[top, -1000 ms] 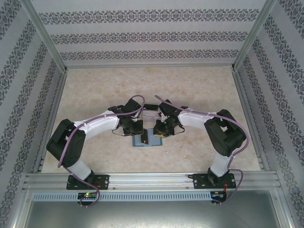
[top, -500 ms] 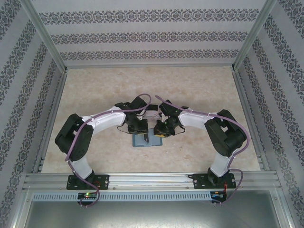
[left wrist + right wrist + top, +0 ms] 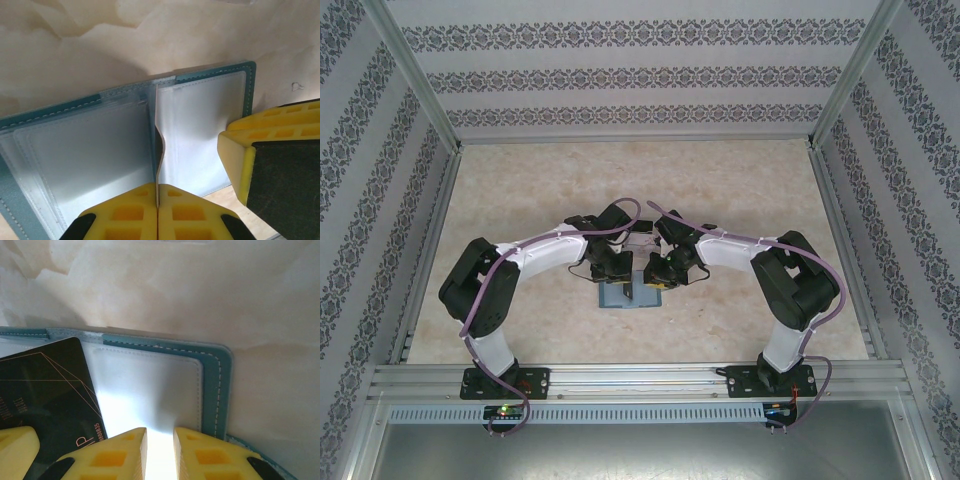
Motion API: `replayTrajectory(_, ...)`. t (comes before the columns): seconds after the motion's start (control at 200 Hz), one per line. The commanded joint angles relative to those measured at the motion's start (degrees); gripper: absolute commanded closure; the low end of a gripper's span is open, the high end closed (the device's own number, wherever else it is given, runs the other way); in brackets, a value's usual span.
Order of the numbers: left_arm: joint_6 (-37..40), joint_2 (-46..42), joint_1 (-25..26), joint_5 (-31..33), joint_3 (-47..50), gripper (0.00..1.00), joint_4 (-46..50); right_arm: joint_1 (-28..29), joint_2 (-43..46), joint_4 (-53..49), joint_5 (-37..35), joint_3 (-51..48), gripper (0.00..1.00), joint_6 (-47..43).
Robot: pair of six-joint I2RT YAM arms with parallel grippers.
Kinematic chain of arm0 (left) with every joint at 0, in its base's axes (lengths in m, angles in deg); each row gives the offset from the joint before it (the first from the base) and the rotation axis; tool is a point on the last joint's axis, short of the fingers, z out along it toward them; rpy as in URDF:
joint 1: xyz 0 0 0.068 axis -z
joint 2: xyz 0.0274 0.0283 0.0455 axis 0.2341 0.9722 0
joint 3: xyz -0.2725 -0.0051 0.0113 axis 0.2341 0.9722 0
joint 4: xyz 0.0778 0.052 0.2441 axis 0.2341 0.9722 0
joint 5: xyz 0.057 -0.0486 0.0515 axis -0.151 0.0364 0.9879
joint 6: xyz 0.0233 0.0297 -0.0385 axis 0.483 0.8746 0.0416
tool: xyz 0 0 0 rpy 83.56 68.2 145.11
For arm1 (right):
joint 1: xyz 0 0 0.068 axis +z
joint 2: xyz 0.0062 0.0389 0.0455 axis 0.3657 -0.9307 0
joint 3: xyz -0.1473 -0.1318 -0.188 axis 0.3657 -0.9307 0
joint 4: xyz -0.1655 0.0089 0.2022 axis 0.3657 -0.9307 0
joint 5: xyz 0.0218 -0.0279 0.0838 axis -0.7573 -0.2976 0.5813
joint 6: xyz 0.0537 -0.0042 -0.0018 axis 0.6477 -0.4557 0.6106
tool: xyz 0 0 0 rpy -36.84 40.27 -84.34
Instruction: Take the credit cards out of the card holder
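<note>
The teal card holder point(image 3: 620, 297) lies open on the table, clear sleeves up point(image 3: 200, 125). My left gripper point(image 3: 158, 192) is shut on a thin card point(image 3: 158, 150) seen edge-on, standing up from the holder's middle fold. The right wrist view shows this as a black credit card point(image 3: 45, 390) with fine line markings, at the left of the holder's right page point(image 3: 220, 385). My right gripper point(image 3: 160, 440) rests on that page, jaws nearly together, with the clear sleeve lying flat under the empty narrow gap. From above, the left gripper point(image 3: 618, 272) and right gripper point(image 3: 658, 278) meet over the holder.
Pale marbled tabletop point(image 3: 520, 200) spreads all round the holder. Patterned walls and metal rails point(image 3: 430, 240) bound it on three sides. One yellow finger point(image 3: 235, 160) of the right gripper sits close beside the left gripper at the holder's near right corner.
The left arm has swung inward to the right, bringing its gripper over the holder's middle fold. The right arm has stayed put.
</note>
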Motion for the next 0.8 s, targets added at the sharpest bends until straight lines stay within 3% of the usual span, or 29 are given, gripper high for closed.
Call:
replayTrajectory(0.0,1.8,-2.4,0.6,2.6,-2.3,0.95,3.8,-0.5,1.5,-2.2,-1.7,-0.9,0.78,-0.9)
replayTrajectory(0.365,8.8,-5.7,-0.4,5.4,-5.4,0.96,7.8,-1.6,7.0,-4.8,-2.2,0.4,0.78,-1.4)
replayTrajectory(0.794,38.7,3.1,-0.8,6.5,-17.7,0.98,19.1,-6.5,12.8,-8.1,-2.8,-1.8,0.78,-3.9)
